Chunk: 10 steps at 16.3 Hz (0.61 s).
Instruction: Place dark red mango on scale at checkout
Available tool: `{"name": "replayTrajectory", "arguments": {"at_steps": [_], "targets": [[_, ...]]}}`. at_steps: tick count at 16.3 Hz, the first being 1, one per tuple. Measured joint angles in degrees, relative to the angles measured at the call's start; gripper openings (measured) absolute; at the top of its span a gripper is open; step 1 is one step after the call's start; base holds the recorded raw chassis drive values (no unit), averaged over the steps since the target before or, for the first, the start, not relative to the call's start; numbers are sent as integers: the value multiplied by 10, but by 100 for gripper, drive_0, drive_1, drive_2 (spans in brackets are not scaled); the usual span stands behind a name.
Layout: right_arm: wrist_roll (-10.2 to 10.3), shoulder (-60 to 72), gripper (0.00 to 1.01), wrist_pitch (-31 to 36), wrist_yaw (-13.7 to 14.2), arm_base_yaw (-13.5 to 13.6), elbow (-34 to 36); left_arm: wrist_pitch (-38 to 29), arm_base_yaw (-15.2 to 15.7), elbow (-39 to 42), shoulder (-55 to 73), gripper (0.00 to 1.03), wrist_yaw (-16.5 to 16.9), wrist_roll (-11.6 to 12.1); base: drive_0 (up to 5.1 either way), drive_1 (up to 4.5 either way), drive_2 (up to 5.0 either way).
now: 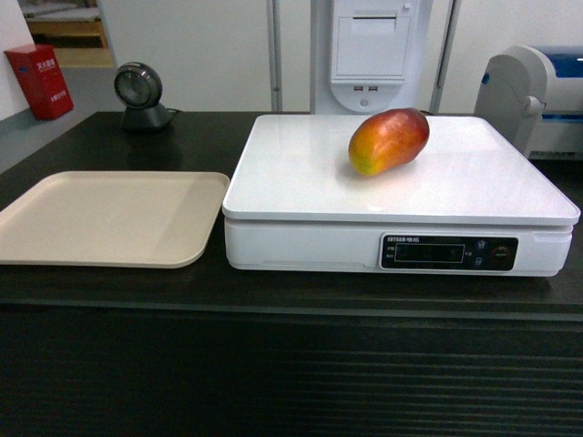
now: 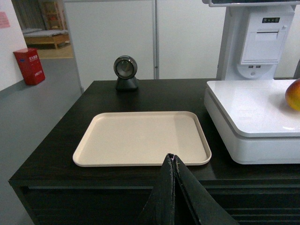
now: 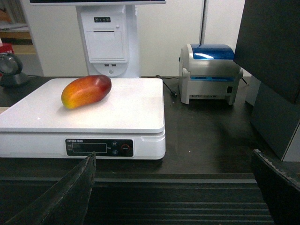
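The dark red mango (image 1: 389, 140) rests on the scale (image 1: 301, 173) atop the checkout (image 1: 273, 291) — task apparently complete; right gripper (image 3: 173, 187) spread wide and empty, left gripper (image 2: 173, 161) pressed together — both clear.

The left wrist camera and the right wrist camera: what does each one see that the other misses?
Only the left wrist view shows the whole beige tray, bare, the red box on the floor, and the left gripper, shut. Only the right wrist view shows the blue-topped printer, the scale's display and the right gripper, open. Both show the dark red mango lying on the scale, the round scanner and the checkout.
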<state>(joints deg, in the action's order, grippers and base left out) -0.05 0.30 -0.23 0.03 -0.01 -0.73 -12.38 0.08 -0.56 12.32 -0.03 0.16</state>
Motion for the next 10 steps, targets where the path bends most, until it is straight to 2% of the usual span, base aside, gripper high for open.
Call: {"name": "replayTrajectory", "arguments": {"at_steps": [3,5,6,10], "targets": [[0,0,98,0,0,0,0,25,0,0,-26,2,0,0,0,0,0],[0,0,98,0,0,0,0,132,0,0,-112,2,0,0,0,0,0],[0,0,98,0,0,0,0,114,0,-1,-118,2,1,0,0,0,0],[0,0,98,0,0,0,0,124,0,-1,-118,2,0,0,0,0,0]]}}
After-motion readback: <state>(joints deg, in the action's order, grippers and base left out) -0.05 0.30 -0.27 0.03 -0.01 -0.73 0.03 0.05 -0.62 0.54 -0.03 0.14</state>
